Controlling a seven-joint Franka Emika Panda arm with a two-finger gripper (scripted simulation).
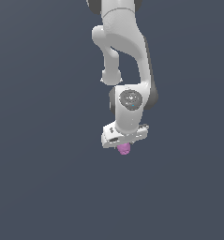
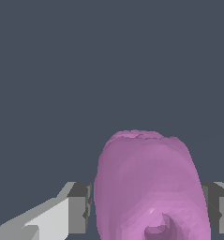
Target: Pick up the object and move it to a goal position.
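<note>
Plain grey-blue ground fills both views, and the hand [image 1: 124,141] pinches the object [image 1: 124,149] between its pads [image 2: 79,207], presumably to carry it goalward.

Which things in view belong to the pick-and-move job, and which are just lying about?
Belongs to the job:
- the pink-purple object, sitting between the finger pads
- the gripper, shut on the object

Just lying about:
- nothing else shows; only the plain grey background in both views
</note>
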